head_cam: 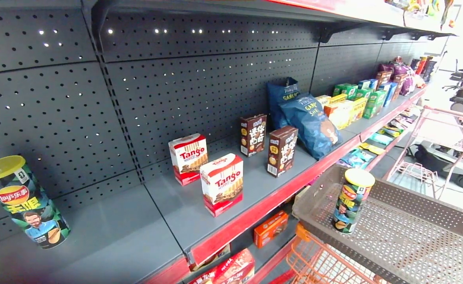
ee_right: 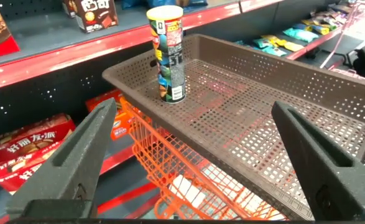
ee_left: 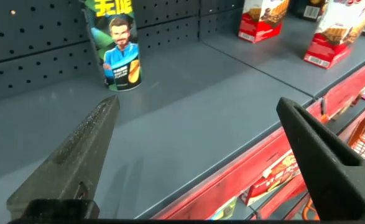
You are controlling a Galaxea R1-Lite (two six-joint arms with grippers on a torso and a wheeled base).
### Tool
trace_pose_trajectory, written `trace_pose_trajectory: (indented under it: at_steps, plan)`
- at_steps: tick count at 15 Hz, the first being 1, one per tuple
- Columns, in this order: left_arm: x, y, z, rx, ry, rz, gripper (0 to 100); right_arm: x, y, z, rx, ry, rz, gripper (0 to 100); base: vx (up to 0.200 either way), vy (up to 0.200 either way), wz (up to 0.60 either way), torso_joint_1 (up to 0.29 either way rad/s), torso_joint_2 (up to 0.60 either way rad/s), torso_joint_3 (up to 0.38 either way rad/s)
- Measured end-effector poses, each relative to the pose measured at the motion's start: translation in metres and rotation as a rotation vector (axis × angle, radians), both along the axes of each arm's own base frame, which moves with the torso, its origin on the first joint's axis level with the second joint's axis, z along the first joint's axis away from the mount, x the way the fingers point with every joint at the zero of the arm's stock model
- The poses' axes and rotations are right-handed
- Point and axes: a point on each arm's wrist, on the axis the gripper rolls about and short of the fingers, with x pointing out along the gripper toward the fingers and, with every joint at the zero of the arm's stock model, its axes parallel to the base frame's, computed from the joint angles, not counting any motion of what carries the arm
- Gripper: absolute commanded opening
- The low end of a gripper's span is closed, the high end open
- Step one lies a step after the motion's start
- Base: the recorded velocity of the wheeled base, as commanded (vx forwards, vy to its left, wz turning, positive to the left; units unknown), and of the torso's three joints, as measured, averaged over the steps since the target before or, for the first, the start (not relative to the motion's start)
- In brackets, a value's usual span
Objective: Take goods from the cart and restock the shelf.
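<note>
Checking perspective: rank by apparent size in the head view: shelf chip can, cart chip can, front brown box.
1. shelf chip can, enlarged by nearness
2. cart chip can
3. front brown box, somewhat smaller

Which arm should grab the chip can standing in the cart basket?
Right. The right hand is open and faces the can standing in the basket; the left hand hangs over the shelf, near the other can.

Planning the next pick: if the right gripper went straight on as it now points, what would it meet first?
Probably the cart basket, its mesh floor beside the chip can; depth is unclear.
</note>
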Motion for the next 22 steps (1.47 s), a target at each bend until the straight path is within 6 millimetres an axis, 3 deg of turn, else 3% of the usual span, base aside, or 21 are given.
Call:
trace_pose_trajectory:
  at_steps: [11, 13, 16, 18, 22]
  plan:
    - [0.0, 0.0, 0.0, 0.0, 0.0, 0.0, 100, -0.001, 0.0, 0.002, 0.003, -0.007, 0.012, 100, 0.0, 0.0, 0.0, 0.0, 0.0, 0.0]
    - [0.0, 0.0, 0.0, 0.0, 0.001, 0.001, 100, -0.005, 0.0, 0.023, 0.004, -0.035, 0.03, 100, 0.0, 0.0, 0.0, 0.0, 0.0, 0.0]
    - [0.0, 0.0, 0.0, 0.0, 0.0, 0.0, 100, -0.01, 0.0, 0.096, 0.028, -0.028, 0.011, 100, 0.0, 0.0, 0.0, 0.0, 0.0, 0.0]
    - [0.0, 0.0, 0.0, 0.0, 0.0, 0.001, 100, -0.003, 0.0, 0.126, 0.037, 0.006, -0.001, 100, 0.0, 0.0, 0.0, 0.0, 0.0, 0.0]
    - [0.0, 0.0, 0.0, 0.0, 0.001, 0.001, 100, 0.043, -0.001, 0.12, 0.043, 0.156, -0.032, 100, 0.0, 0.0, 0.0, 0.0, 0.0, 0.0]
